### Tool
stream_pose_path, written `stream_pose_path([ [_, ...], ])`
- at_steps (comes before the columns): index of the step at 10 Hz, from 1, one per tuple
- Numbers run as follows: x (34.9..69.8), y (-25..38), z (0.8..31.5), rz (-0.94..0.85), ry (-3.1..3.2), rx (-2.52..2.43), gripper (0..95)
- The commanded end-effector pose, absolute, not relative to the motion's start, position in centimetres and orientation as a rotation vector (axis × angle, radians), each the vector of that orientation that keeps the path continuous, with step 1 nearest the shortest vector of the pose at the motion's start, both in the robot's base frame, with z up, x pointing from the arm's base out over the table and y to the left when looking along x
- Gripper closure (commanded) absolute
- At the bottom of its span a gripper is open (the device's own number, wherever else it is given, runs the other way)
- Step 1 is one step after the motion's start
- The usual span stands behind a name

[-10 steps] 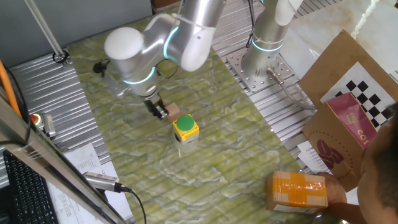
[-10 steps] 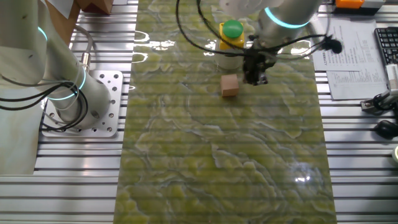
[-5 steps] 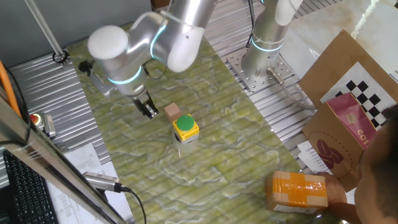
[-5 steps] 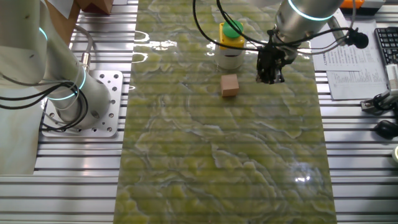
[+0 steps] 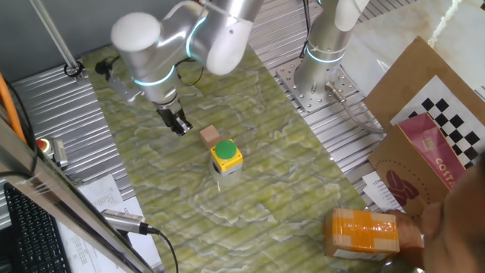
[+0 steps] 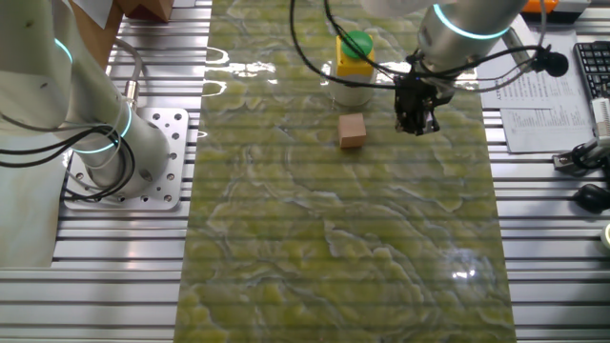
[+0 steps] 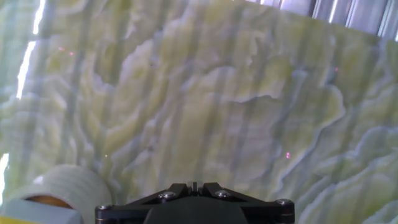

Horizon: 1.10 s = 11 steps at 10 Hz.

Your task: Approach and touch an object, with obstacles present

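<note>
A small tan wooden cube (image 5: 210,136) lies on the green marbled mat (image 5: 250,189); it also shows in the other fixed view (image 6: 352,130). Right beside it stands a white cylinder with a yellow box and green button on top (image 5: 226,158), also seen in the other fixed view (image 6: 354,59) and at the lower left of the hand view (image 7: 53,196). My gripper (image 5: 178,126) hangs well above the mat, a short way from the cube, touching nothing. In the other fixed view the gripper (image 6: 416,120) is to the cube's right. Its jaws are shut and empty. The cube is out of the hand view.
A second arm's base (image 5: 318,76) is bolted to the metal table at the back. A person's hand holds an orange taped box (image 5: 362,231) at the front right. A cardboard board with a checker pattern (image 5: 432,144) leans at the right. Papers and a keyboard (image 6: 591,67) lie beside the mat.
My gripper has drawn back from beside the cube, moving away from it across the mat and a little toward the far side. The cube and the button stand have not moved.
</note>
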State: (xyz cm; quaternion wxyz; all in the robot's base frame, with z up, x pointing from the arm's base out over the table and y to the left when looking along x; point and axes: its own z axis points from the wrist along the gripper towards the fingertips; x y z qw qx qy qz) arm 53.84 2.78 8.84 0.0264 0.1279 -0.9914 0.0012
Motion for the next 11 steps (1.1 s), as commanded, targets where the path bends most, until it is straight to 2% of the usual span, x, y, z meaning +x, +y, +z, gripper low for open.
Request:
stream_pose_path([
  [1,54.09,2.74,8.9,0.007,-3.052,0.35,95.0],
  [11,54.33,2.85,9.25,0.024,-3.069,0.346,95.0],
])
